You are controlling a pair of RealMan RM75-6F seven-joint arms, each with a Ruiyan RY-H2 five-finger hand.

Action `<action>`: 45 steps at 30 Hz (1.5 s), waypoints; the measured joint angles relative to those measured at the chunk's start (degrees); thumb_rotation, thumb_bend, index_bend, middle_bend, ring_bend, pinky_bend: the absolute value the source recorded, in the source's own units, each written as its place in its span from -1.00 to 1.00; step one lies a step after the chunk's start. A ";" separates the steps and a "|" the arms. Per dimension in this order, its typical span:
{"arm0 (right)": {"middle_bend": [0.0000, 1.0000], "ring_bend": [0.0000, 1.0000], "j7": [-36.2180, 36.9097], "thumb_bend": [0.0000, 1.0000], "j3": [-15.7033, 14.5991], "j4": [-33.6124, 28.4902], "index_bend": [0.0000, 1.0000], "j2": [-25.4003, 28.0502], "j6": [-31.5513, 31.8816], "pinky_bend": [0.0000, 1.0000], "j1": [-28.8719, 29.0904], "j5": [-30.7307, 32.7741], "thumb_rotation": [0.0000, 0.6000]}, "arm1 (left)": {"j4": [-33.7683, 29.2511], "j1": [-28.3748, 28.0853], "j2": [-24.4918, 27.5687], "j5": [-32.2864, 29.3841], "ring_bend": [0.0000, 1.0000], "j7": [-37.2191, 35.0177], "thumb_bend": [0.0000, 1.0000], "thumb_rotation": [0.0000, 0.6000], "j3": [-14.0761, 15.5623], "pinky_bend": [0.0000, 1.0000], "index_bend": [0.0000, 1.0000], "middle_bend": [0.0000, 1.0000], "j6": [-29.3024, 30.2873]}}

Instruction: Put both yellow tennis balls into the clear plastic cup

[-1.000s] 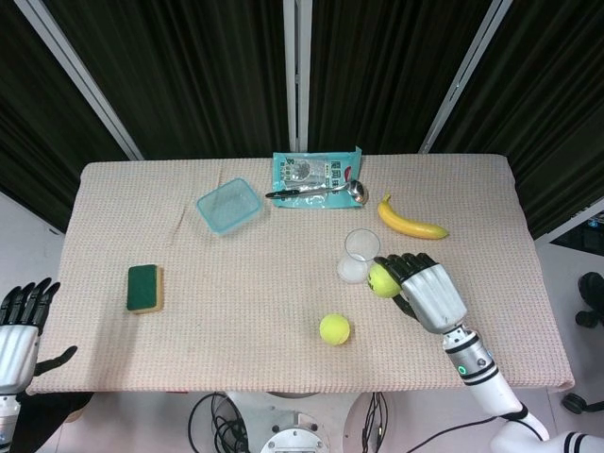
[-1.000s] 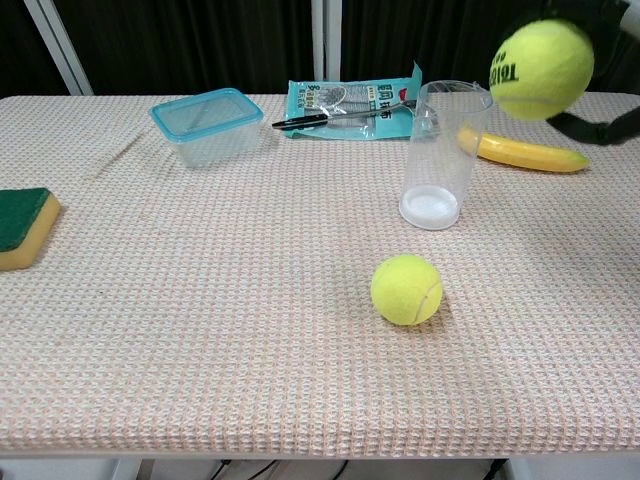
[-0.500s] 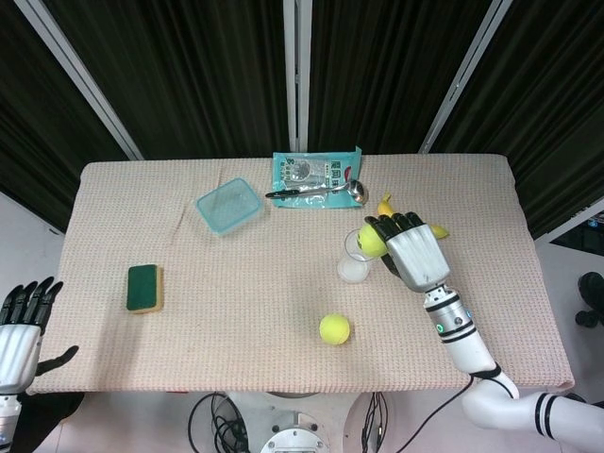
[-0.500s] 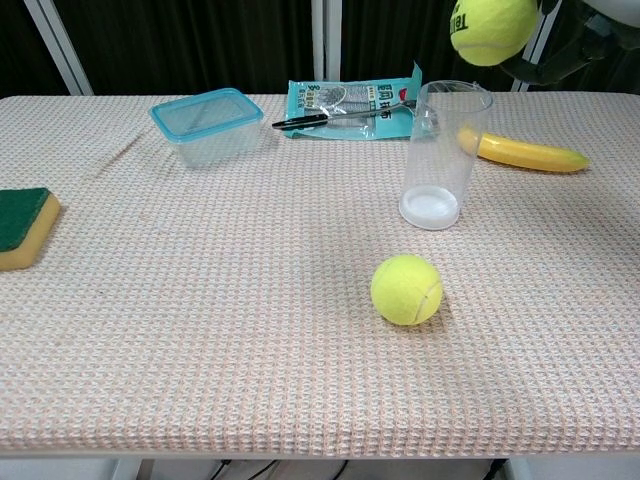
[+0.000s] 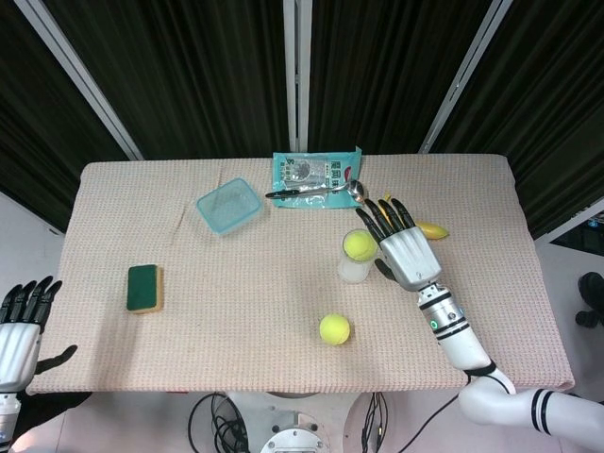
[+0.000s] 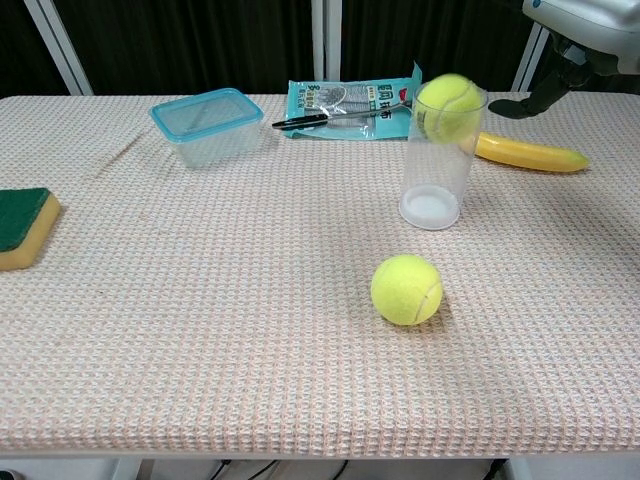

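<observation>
A clear plastic cup (image 6: 440, 180) (image 5: 355, 269) stands upright on the table, right of centre. One yellow tennis ball (image 6: 448, 104) (image 5: 359, 246) sits in the cup's mouth, free of any hand. My right hand (image 5: 401, 247) (image 6: 580, 30) hovers just right of and above the cup, fingers spread, holding nothing. The second yellow tennis ball (image 6: 406, 289) (image 5: 334, 328) lies on the cloth in front of the cup. My left hand (image 5: 21, 326) hangs off the table's left front corner, fingers apart and empty.
A banana (image 6: 528, 152) lies right of the cup behind my right hand. At the back are a teal packet (image 5: 316, 172) with a ladle (image 5: 321, 192) on it and a blue-rimmed clear box (image 5: 228, 205). A green-and-yellow sponge (image 5: 143, 288) lies at the left.
My right hand carried the ball up and left over the cup, then spread its fingers and let go. The ball now sits in the cup's top. The other ball stayed put.
</observation>
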 measured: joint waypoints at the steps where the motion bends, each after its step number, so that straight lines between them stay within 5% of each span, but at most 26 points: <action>1: -1.00 -1.00 0.51 -0.63 -0.05 0.00 -1.00 0.05 0.11 -0.92 0.01 -0.18 1.00 | 0.07 0.03 -0.03 -0.09 -1.00 -0.14 -1.00 1.00 -0.01 -1.00 -0.93 -1.00 -0.03; 13: -1.00 -1.00 6.66 -0.62 -4.97 -3.11 -1.00 2.22 5.58 -0.92 -1.30 -15.00 1.00 | 0.44 0.02 -0.24 -0.47 -1.00 -0.35 -1.00 1.00 -0.24 -1.00 -0.93 -1.00 -0.09; 21: -1.00 -1.00 8.32 -0.62 -15.25 -4.26 -1.00 3.36 7.08 -0.86 -2.39 -30.43 1.00 | 0.82 0.04 -0.50 -1.80 -1.00 0.05 -1.00 1.00 -0.17 -1.00 -0.93 -1.00 -1.37; 29: -1.00 -1.00 5.76 -0.62 -19.21 -4.55 -1.00 3.39 -2.24 -0.85 -3.23 -25.08 1.00 | 1.85 0.08 -0.94 -1.52 -1.00 -0.55 -1.00 1.00 -0.05 -1.00 -0.93 -1.00 -1.25; 40: -0.99 -1.00 1.10 -0.62 -17.84 -1.54 -1.00 -1.58 -10.92 -0.75 -1.89 -16.63 1.00 | 2.73 0.30 -1.27 -2.08 -1.00 -1.09 -1.00 1.00 -0.66 -1.00 -0.93 -1.00 -0.58; 45: -0.82 -0.95 -0.63 -0.64 -16.73 1.40 -0.92 -4.84 -11.16 -0.49 -1.37 -15.79 1.00 | 2.69 0.04 -1.26 -2.85 -1.00 -0.82 -1.00 1.00 -1.08 -1.00 -0.93 -1.00 -1.10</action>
